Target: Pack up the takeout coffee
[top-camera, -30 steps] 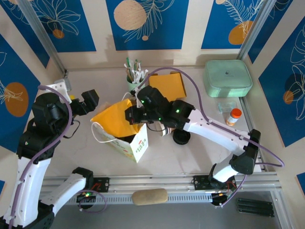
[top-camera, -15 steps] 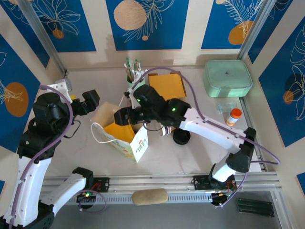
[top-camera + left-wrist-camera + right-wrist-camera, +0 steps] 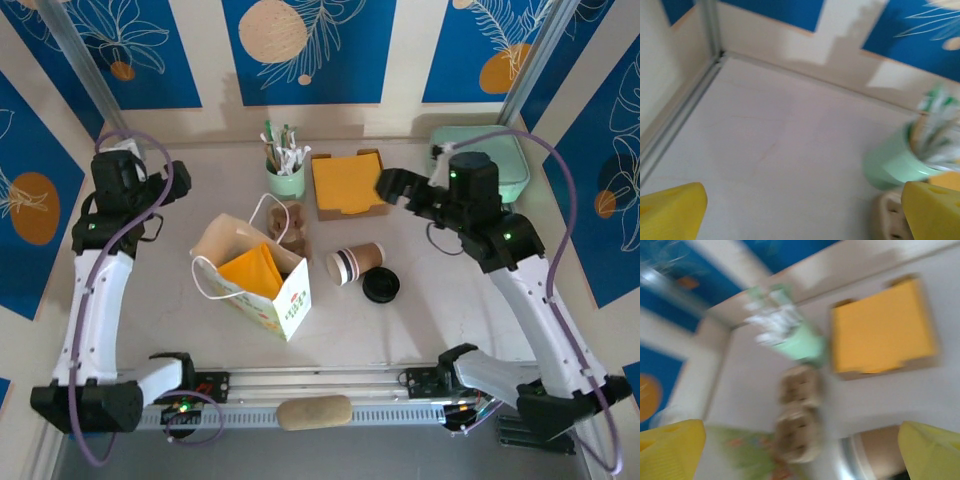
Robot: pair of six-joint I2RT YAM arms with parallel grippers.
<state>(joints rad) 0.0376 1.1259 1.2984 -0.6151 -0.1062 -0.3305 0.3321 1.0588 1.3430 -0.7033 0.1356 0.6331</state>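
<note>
Pale table (image 3: 420, 325), blue-panelled walls. Item: takeout coffee (image 3: 355, 264), on its side near the paper bag (image 3: 292, 298), with the black lid (image 3: 381, 286) just beside it. Probably light, thin-walled, crushable and prone to roll, so you grip mid-body, gently. Left gripper (image 3: 178, 172) and right gripper (image 3: 388, 187): both spread wide, empty.

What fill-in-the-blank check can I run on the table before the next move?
1. The takeout coffee lies on its ____ to the right of the paper bag.
2. The loose round lid next to it is coloured ____.
3. The bag holds a ____ napkin.
4. The right gripper has its fingers ____, with nothing held between them.
Missing words: side, black, yellow, open.
</note>
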